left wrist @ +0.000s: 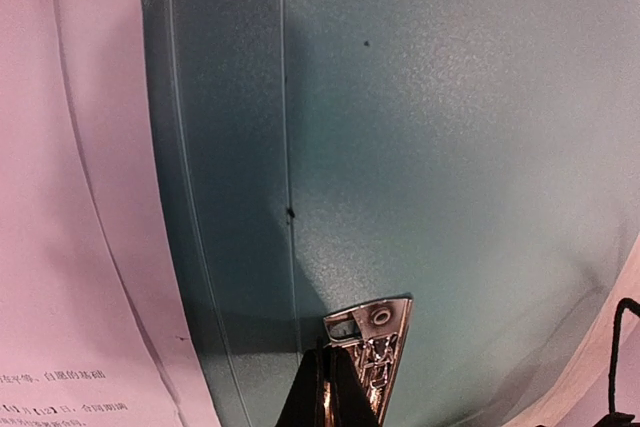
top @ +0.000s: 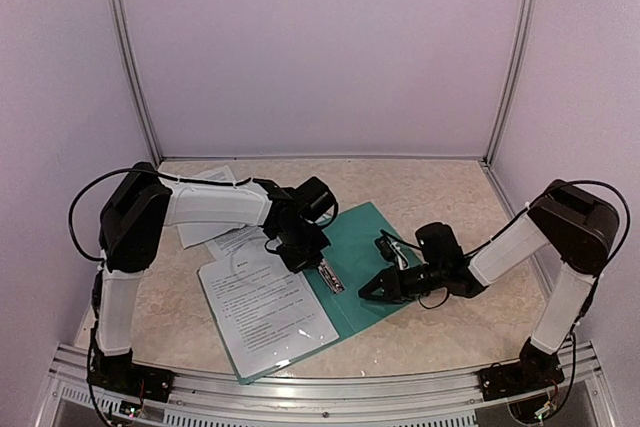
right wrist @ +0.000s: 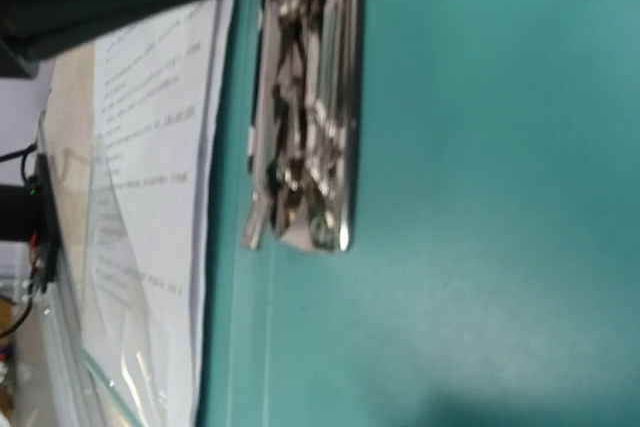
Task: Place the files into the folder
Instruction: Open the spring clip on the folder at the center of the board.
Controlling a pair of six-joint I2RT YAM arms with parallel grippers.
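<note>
Top external: the thin dark teal card folder lies open, one white printed paper sheet on its left leaf and more sheets outside it beneath the left arm, so the task looks partly done. The left gripper, pressed together, sits at the small metal spine clip. The right gripper, part open, hangs above the bare right leaf.

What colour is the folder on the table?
The folder is plain dark teal-green; the right wrist view shows it best.
</note>
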